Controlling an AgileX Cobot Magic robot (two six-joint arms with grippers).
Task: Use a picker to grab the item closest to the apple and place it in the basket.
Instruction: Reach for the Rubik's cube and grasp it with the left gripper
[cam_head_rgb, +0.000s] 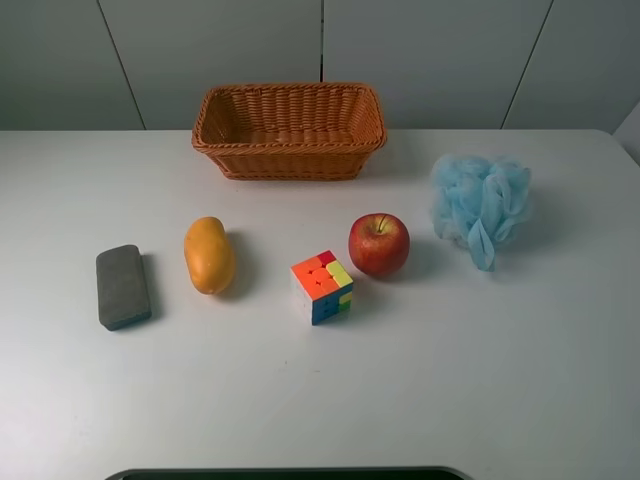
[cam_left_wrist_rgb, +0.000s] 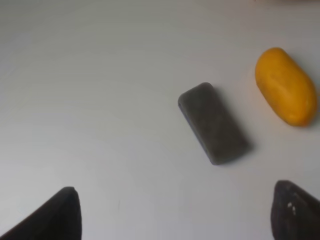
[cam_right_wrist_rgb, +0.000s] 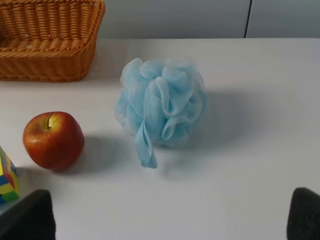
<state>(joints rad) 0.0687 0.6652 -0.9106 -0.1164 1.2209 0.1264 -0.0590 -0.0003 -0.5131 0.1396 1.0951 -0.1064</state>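
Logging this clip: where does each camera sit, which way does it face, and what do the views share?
Exterior high: mounted high, looking down across the table toward the basket at the far side; no arm shows.
Left wrist: on the left arm, looking down at the eraser and mango; the open left gripper shows only its tips.
Right wrist: on the right arm, low, facing the loofah, apple and an edge of the cube; the open right gripper shows only its tips.
Shared: the exterior view holds everything; the wrist views share only the table and the basket.
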